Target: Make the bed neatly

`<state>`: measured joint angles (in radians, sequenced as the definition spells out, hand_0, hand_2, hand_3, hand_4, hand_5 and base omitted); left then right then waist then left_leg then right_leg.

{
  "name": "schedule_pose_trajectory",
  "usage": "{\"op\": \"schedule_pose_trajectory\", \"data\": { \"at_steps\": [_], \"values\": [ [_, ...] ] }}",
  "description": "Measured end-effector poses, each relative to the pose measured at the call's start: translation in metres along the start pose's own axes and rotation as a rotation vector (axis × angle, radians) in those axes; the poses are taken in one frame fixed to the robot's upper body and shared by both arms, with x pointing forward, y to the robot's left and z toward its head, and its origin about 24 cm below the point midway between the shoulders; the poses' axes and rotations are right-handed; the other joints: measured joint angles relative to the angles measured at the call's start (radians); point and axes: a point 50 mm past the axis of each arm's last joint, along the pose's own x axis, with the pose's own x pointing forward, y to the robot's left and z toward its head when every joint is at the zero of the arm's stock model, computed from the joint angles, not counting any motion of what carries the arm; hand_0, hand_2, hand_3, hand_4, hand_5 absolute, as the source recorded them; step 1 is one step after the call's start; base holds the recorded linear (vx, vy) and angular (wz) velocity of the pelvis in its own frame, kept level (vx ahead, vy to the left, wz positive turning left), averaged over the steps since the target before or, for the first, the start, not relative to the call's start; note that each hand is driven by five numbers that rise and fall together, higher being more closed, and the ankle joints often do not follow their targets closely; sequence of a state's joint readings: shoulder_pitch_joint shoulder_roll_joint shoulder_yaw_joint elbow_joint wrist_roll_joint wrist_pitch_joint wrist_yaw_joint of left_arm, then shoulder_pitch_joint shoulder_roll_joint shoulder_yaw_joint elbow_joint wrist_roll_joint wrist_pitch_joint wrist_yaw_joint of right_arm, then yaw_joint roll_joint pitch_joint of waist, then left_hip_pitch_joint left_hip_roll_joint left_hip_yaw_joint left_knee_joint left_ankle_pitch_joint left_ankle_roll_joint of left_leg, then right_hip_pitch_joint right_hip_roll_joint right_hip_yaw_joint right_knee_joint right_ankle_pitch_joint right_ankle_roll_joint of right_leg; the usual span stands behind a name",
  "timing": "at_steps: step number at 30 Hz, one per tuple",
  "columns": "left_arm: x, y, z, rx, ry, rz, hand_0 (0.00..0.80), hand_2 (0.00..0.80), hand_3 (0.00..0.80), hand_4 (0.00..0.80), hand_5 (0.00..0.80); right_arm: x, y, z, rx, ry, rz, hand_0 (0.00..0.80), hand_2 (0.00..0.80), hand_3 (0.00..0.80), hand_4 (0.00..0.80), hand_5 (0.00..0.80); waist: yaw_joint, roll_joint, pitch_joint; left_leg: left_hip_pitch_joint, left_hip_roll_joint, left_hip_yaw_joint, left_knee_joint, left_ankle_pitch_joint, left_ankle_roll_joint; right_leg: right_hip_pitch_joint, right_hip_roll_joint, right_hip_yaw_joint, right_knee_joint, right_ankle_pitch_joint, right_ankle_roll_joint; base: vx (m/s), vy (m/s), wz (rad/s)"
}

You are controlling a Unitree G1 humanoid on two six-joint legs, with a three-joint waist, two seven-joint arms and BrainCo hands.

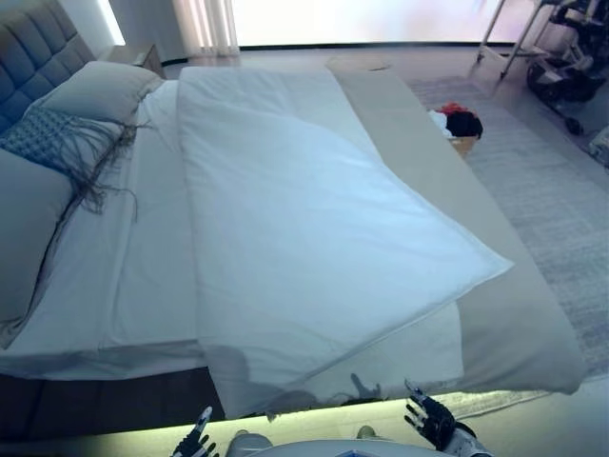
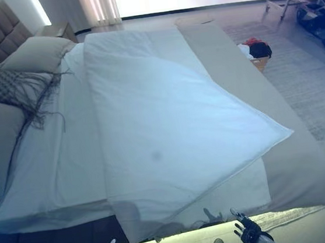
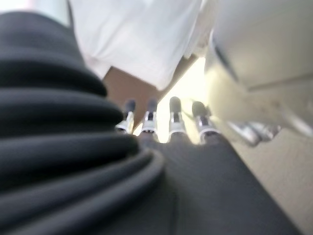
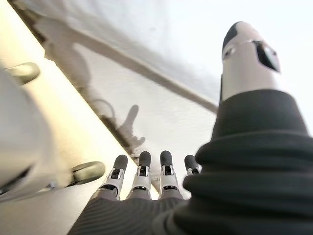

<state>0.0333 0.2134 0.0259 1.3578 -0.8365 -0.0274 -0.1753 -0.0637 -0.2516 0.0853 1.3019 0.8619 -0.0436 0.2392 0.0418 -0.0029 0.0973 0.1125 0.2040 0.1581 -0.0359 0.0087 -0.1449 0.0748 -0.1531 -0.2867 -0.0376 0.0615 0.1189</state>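
Note:
A white duvet (image 1: pixel 304 238) lies skewed on the bed, one corner (image 1: pixel 504 267) reaching out over the beige blanket (image 1: pixel 514 333) on the right side. The white sheet (image 1: pixel 124 286) shows on the left. Pillows (image 1: pixel 95 90) and a fringed grey cushion (image 1: pixel 52 138) lie at the headboard. My left hand (image 1: pixel 195 443) and right hand (image 1: pixel 428 419) hang low in front of the bed's near edge, fingers straight (image 4: pixel 142 171), holding nothing. Neither touches the bedding.
A box with red and black clothes (image 1: pixel 461 124) stands on the grey rug (image 1: pixel 552 190) right of the bed. A metal stand and equipment (image 1: pixel 561 48) are at the far right. The padded headboard (image 1: pixel 29 48) is at the far left.

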Motion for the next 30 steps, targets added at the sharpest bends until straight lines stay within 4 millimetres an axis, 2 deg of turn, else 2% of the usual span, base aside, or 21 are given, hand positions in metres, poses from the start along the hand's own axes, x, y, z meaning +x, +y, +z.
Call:
{"op": "schedule_pose_trajectory", "data": {
  "at_steps": [3,5,8,10,13,15,19,22,25,30],
  "values": [
    [0.0,-0.002,0.003,0.003,-0.01,-0.007,0.0,0.0,0.0,0.0,0.0,0.001,0.002,0.003,0.055,-0.016,0.0,0.0,0.0,0.0,0.0,0.0,0.001,0.002,0.007,-0.004,-0.001,-0.026,-0.01,0.004,-0.023,-0.001,0.0,-0.001,0.017,-0.015,0.006,-0.006,-0.121,0.2],
    [0.001,-0.002,0.005,0.005,-0.017,-0.01,0.0,0.0,0.0,0.0,0.0,0.001,0.003,0.004,0.096,-0.026,-0.001,0.0,0.0,0.0,0.0,0.0,0.002,0.007,0.01,-0.006,0.0,-0.029,-0.013,0.001,-0.018,-0.01,-0.007,-0.002,0.037,-0.029,0.007,-0.029,-0.063,0.12],
    [0.002,-0.007,0.008,0.01,-0.022,-0.035,0.0,0.0,0.0,0.0,0.0,0.002,0.002,0.009,0.228,-0.056,-0.003,0.0,0.0,0.0,0.0,0.0,0.002,0.022,0.021,-0.045,-0.001,-0.051,-0.006,0.003,-0.016,-0.02,-0.012,-0.028,0.043,-0.039,0.005,-0.083,-0.003,0.27],
    [0.003,-0.014,0.011,0.025,-0.027,-0.06,0.0,0.0,0.0,0.0,0.0,0.003,0.005,0.02,0.295,-0.089,0.02,0.0,0.0,0.0,0.0,0.0,0.002,0.036,0.032,-0.093,-0.001,-0.052,0.021,0.004,-0.014,-0.061,-0.024,-0.043,0.08,-0.047,0.005,-0.099,0.04,0.25],
    [0.005,-0.025,0.018,0.044,-0.042,-0.102,0.0,0.0,0.0,0.0,0.0,0.005,0.011,0.051,0.37,-0.168,0.054,0.0,0.0,0.0,0.0,0.0,0.003,0.058,0.068,-0.151,-0.013,-0.056,0.067,0.011,-0.016,-0.118,-0.05,-0.052,0.154,-0.071,0.01,-0.076,0.004,0.23],
    [0.007,-0.038,0.031,0.071,-0.076,-0.148,0.0,0.0,0.0,0.0,0.0,0.006,0.02,0.077,0.388,-0.229,0.088,0.0,0.0,0.0,0.0,0.0,0.003,0.061,0.105,-0.191,-0.028,-0.059,0.107,0.009,-0.013,-0.16,-0.078,-0.055,0.219,-0.098,0.015,-0.196,0.003,0.28],
    [0.007,-0.078,0.078,0.134,-0.199,-0.272,0.0,0.0,0.0,0.0,0.0,0.003,0.062,0.149,0.387,-0.375,0.194,0.0,0.0,0.0,0.0,0.0,0.005,0.056,0.219,-0.39,-0.045,-0.083,0.253,0.002,-0.001,-0.363,-0.136,-0.047,0.431,-0.16,-0.005,-0.198,-0.001,0.23],
    [0.002,-0.107,0.107,0.154,-0.282,-0.349,0.0,0.0,0.0,0.0,0.0,-0.006,0.086,0.189,0.399,-0.457,0.213,0.0,0.0,0.0,0.0,0.0,0.023,0.06,0.314,-0.488,-0.049,-0.101,0.336,-0.01,0.003,-0.479,-0.166,-0.024,0.553,-0.202,-0.031,-0.095,0.007,0.09],
    [0.0,-0.114,0.113,0.128,-0.305,-0.374,0.0,0.0,0.0,0.0,0.0,-0.01,0.097,0.202,0.419,-0.478,0.227,0.0,0.0,0.0,0.0,0.0,0.03,0.06,0.344,-0.558,-0.046,-0.11,0.387,-0.014,-0.002,-0.559,-0.177,-0.01,0.623,-0.225,-0.041,-0.075,0.02,0.01],
    [-0.003,-0.125,0.12,0.134,-0.338,-0.414,0.0,0.0,0.0,0.0,0.0,-0.018,0.096,0.22,0.433,-0.522,0.231,0.0,0.0,0.0,0.0,0.0,0.029,0.066,0.378,-0.674,-0.039,-0.116,0.476,-0.03,-0.002,-0.678,-0.186,0.018,0.71,-0.241,-0.056,-0.062,0.01,-0.02]
  ]
}}
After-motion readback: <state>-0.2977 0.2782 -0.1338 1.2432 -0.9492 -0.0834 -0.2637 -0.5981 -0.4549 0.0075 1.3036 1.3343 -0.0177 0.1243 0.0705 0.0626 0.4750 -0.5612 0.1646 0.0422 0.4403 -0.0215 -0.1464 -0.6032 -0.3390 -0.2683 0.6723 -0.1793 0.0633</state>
